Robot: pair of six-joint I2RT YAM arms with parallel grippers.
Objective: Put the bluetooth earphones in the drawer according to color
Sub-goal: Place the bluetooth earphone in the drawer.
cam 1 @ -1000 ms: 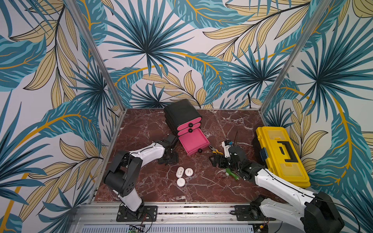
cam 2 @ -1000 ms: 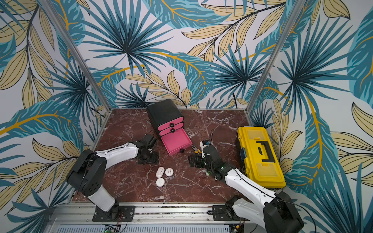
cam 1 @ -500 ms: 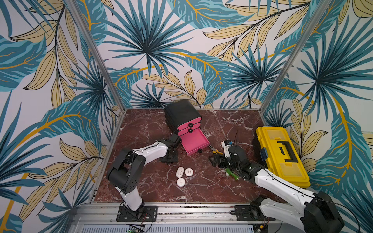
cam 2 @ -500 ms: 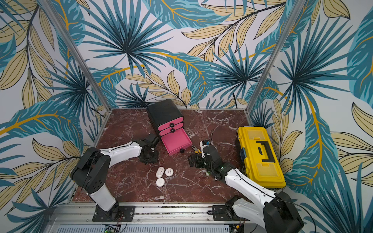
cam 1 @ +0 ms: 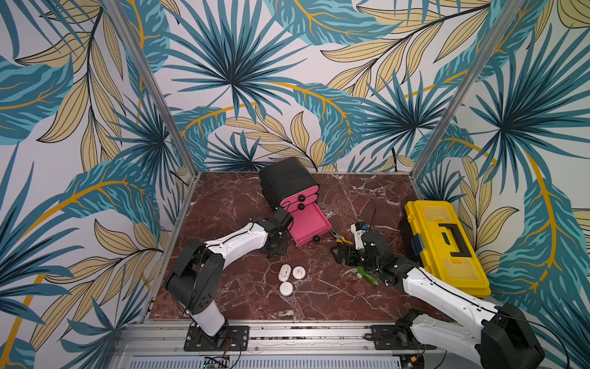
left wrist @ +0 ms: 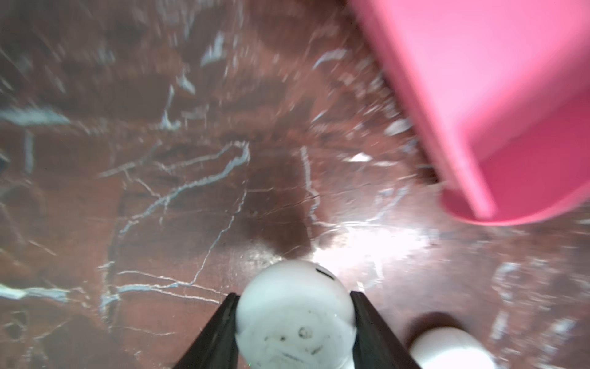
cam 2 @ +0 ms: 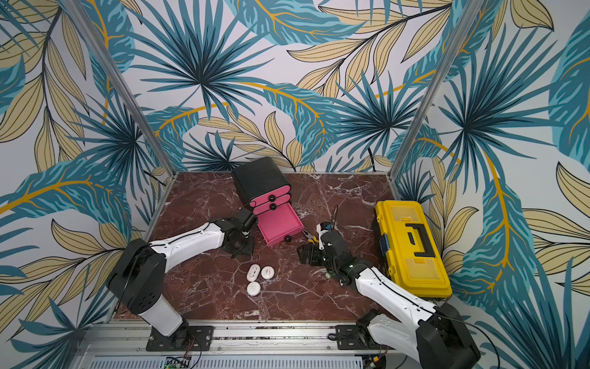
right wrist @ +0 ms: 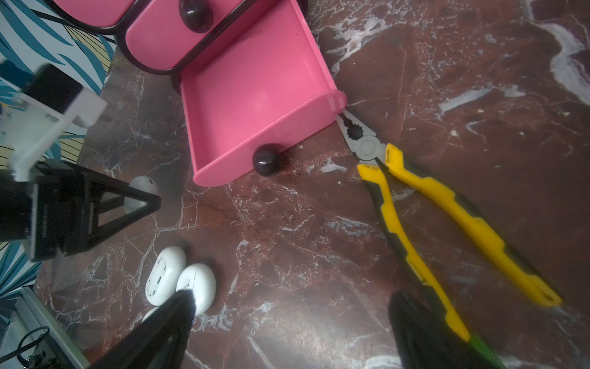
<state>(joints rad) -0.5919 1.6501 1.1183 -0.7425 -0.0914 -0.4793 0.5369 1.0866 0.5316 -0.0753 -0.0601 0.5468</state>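
In the left wrist view my left gripper [left wrist: 294, 295] is shut on a white bluetooth earphones case [left wrist: 295, 319], low over the marble. In both top views that gripper [cam 1: 276, 247] sits just left of the drawer cabinet [cam 1: 287, 179], whose bottom pink drawer [cam 1: 308, 225] is pulled out and looks empty. Three more white cases [cam 1: 284, 272] [cam 1: 298, 272] [cam 1: 286, 288] lie together on the table in front. My right gripper [right wrist: 293, 306] stands open over bare marble, right of the white cases [right wrist: 196, 287].
Yellow-handled pliers [right wrist: 415, 207] lie just right of the open drawer, their nose at its corner. A green tool [cam 1: 367, 275] lies under my right arm. A yellow toolbox [cam 1: 447, 246] stands along the right wall.
My left gripper's jaws have closed on the white case, and the left arm has shifted slightly toward the drawer. The right arm has not moved.
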